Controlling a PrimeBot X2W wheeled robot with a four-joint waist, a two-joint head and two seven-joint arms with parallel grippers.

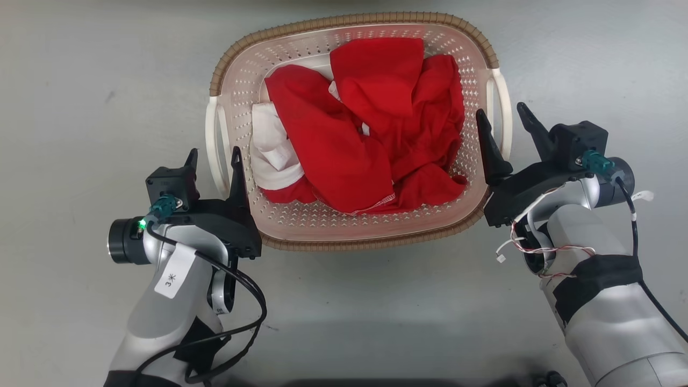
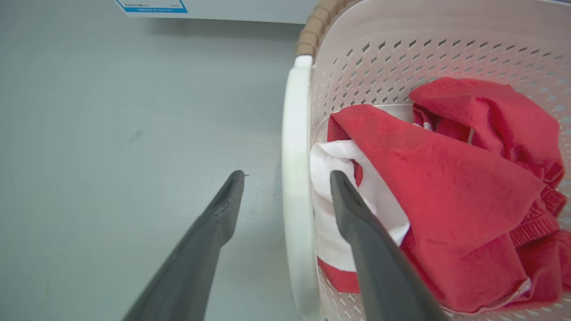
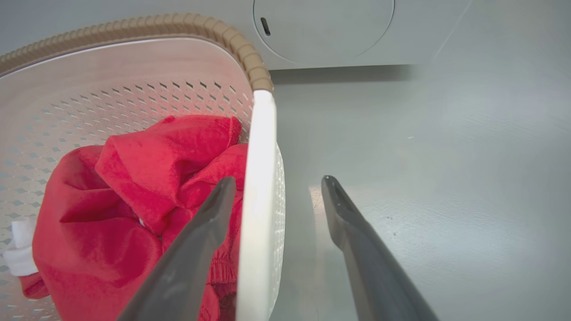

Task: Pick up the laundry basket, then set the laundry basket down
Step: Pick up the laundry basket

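Two dark, long-fingered grippers bracketed the rounded-rectangular, cream-white perforated plastic laundry basket [image 1: 301, 54] with its brown woven-look rim, which sat on the smooth grey floor [image 1: 80, 80] directly ahead of the robot. The left gripper [image 1: 214, 153] straddled the white left side handle [image 1: 216, 134], one finger inside the wall and one outside, and the right gripper [image 1: 501, 110] did the same at the white right side handle [image 1: 506, 134]. Both were spread wide, clasping nothing (a sensible set-up, I judged, for a level two-sided lift once they closed). Crumpled red garments [image 1: 349, 145] and a white cloth [image 1: 269, 140] lay in the basket, the cloth just beside the left inner finger, where it might get pinched with the handle. Beyond the basket, a pale-grey machine front with a round door [image 3: 323, 26] stood near, limiting forward room.
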